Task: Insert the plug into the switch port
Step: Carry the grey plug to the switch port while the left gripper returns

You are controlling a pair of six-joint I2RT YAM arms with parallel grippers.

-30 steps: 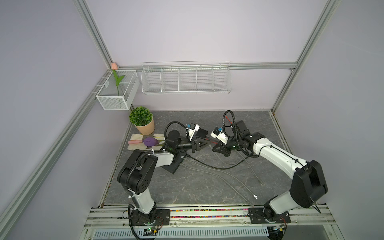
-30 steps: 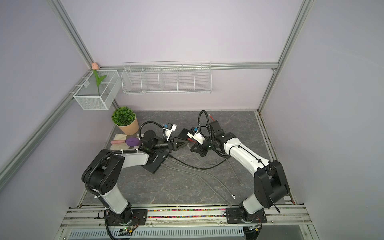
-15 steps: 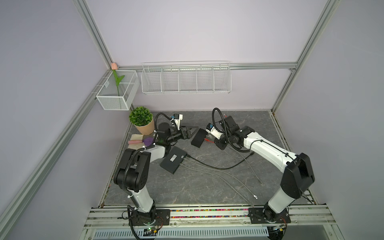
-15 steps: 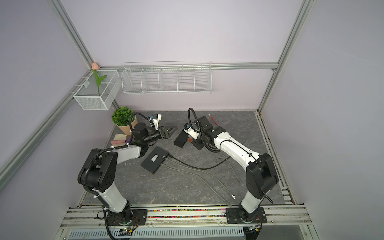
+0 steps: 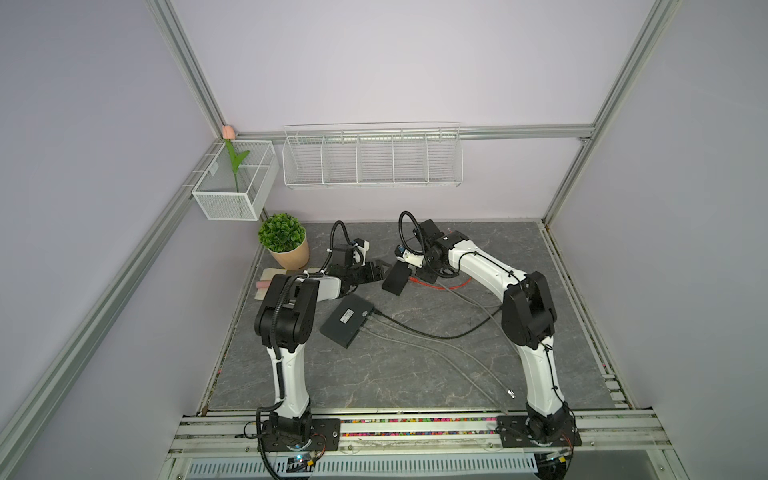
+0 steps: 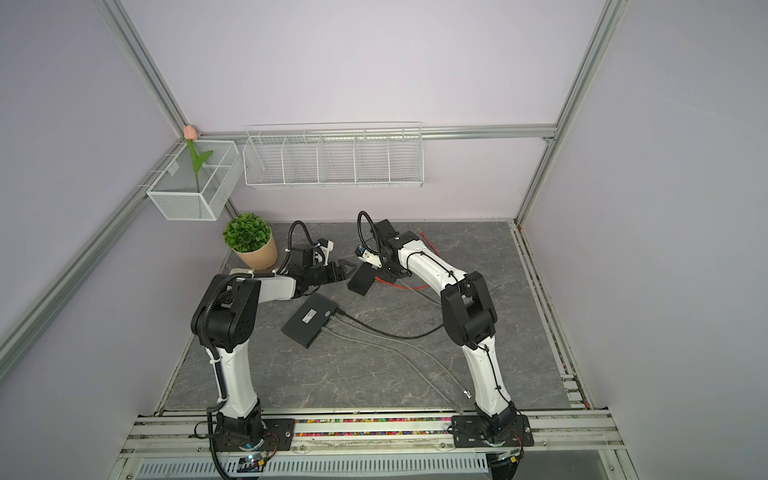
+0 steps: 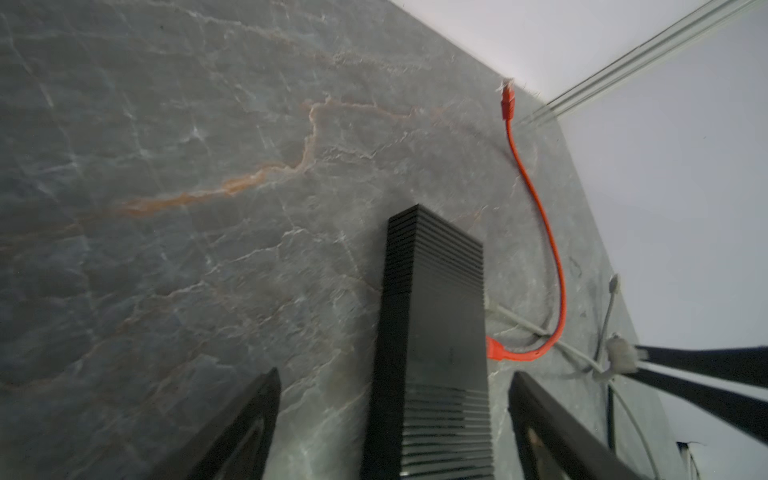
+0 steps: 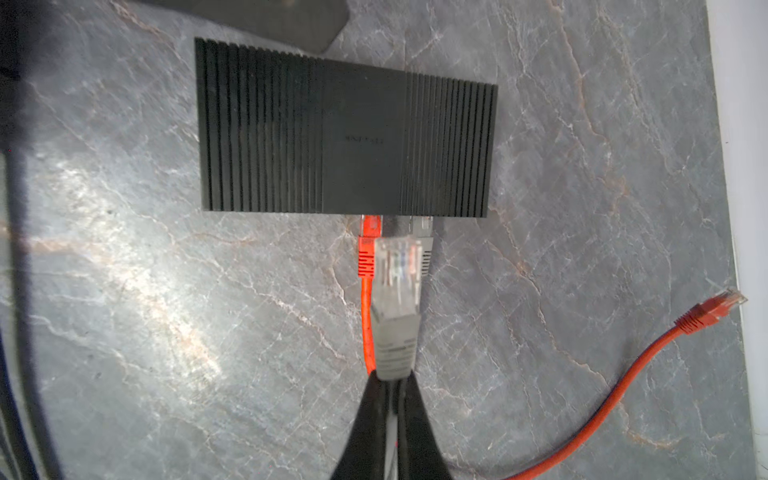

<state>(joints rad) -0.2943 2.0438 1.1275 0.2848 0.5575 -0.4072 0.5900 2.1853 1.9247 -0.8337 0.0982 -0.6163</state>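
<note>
Tabletop lot, left to right: switch lying between two grippers, plug held at its port side.

Items: green leafy plant in a tan pot (image 5: 284,243), back left corner of the grey marbled tabletop (image 5: 374,374); flat black box with a white label (image 5: 348,321), cables leaving its right edge; left gripper (image 5: 380,270), jaws spread wide and empty, one end of the ribbed black rectangular switch (image 7: 432,332) showing between them in the wrist view, no contact visible; switch flat near the table's middle, an orange cable (image 8: 365,266) and a grey connector (image 8: 424,239) seated in its port face; right gripper (image 8: 391,386), fingers pinched tight on the boot of the grey plug with clear tip (image 8: 395,291), raised over the gap between those two, tip just short of the port face; loose orange plug end (image 8: 712,309) by the table edge.
</note>
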